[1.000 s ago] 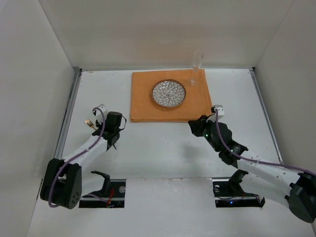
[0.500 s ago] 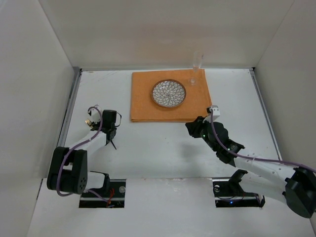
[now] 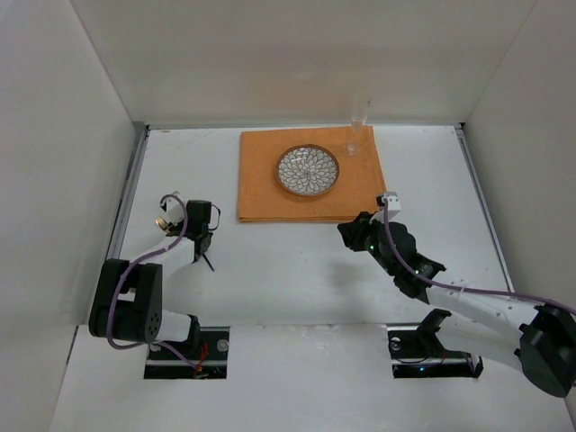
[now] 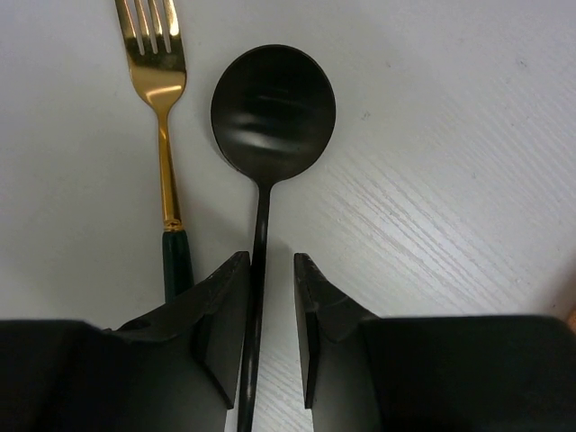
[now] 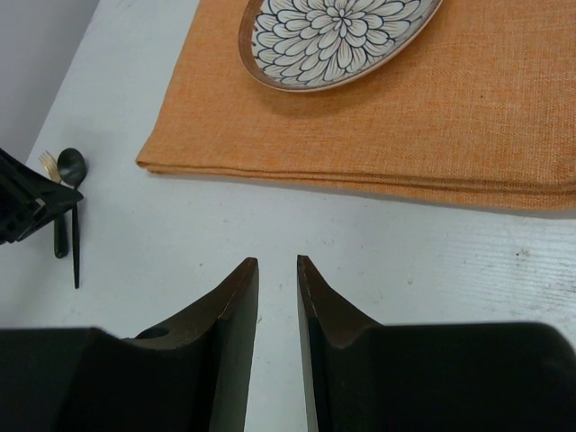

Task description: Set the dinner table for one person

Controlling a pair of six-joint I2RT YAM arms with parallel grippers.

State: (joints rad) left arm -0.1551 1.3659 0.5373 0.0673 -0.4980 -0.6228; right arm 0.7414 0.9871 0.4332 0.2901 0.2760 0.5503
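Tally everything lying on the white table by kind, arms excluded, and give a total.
Orange cloth: 1
Patterned plate: 1
Clear glass: 1
Gold fork: 1
Black spoon: 1
Total: 5

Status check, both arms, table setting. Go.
Left gripper open, straddling black spoon handle. Right gripper slightly open, empty, over dinner table near orange cloth. Gold fork lies close beside spoon.

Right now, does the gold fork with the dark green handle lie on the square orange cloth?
No, the gold fork lies on the bare white table beside the black round spoon.
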